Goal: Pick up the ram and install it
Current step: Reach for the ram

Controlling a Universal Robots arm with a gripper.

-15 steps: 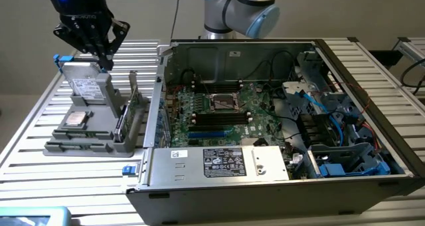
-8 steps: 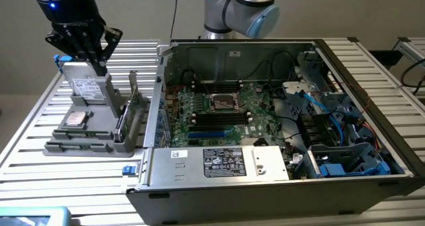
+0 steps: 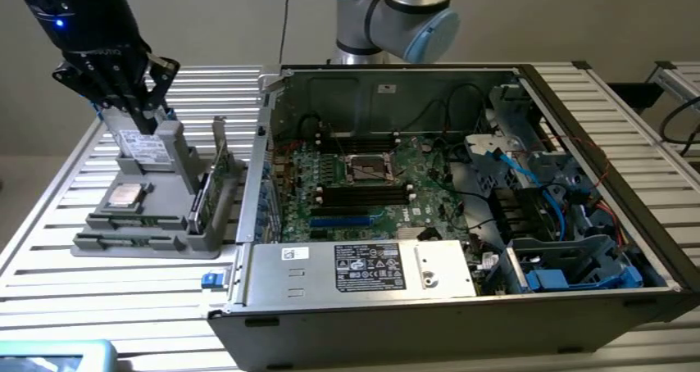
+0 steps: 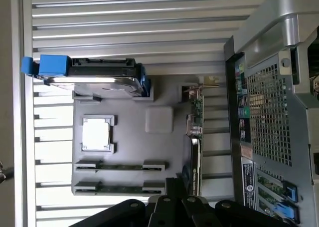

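Two ram sticks, thin and green, lie edge-up in slots at the front of a grey parts holder [image 3: 164, 247]; the ram [image 3: 129, 242] nearest the holder's edge also appears in the wrist view as the ram [image 4: 119, 188], with the second stick [image 4: 119, 165] beside it. My dark gripper [image 3: 129, 114] hangs shut and holds nothing. It is high over the holder's middle, in front of an upright hard drive [image 3: 147, 149], well above the sticks. The wrist view shows the gripper [image 4: 172, 199] close to the larger green card.
The holder also carries a silver processor [image 3: 124, 196], the hard drive with a blue bracket [image 4: 99, 77] and a larger green card [image 4: 196, 127] standing on edge. An open computer case [image 3: 361, 269] lies at the exterior view's right, with motherboard slots [image 3: 361, 194] exposed. A slatted metal table [image 3: 65, 306] is underneath.
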